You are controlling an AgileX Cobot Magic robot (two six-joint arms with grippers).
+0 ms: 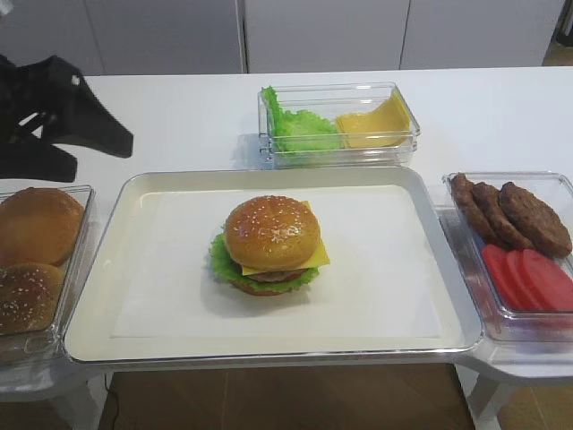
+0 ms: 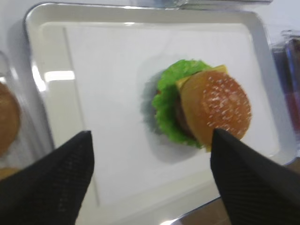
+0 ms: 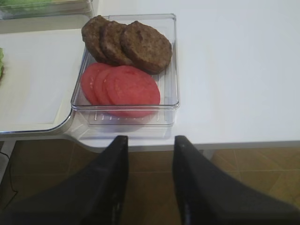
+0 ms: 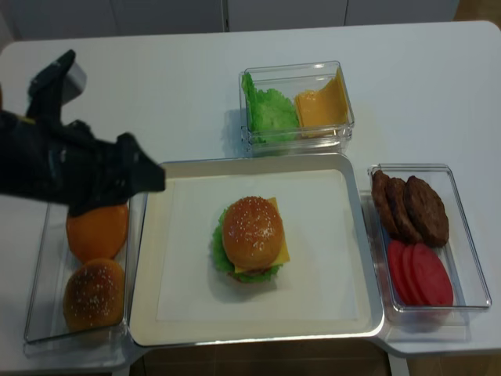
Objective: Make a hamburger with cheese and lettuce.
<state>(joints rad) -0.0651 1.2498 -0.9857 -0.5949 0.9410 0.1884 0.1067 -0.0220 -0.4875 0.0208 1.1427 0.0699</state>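
1. Just ahead of the left tool [image 2: 150, 154], between its two widely parted fingers, lay the white tray [image 2: 93, 93], and the tool grasped nothing.
2. Beyond those fingers, slightly toward the right one, sat the hamburger [image 2: 208, 108] on the tray, apart from the tool, with its sesame-seeded top on.
3. Under that top, the cheese [image 1: 315, 255] poked out as a pale yellow corner, and the lettuce [image 1: 220, 260] frilled around the patty.
4. Left of the left tool stood a clear bin [image 4: 39, 309] of loose buns [image 4: 94, 294].
5. Directly ahead of the right tool [image 3: 150, 145], resting on the desk [image 3: 243, 70] near the edge, a clear box [image 3: 171, 101] held tomato slices [image 3: 124, 89] nearest and dark patties [image 3: 131, 42] behind.
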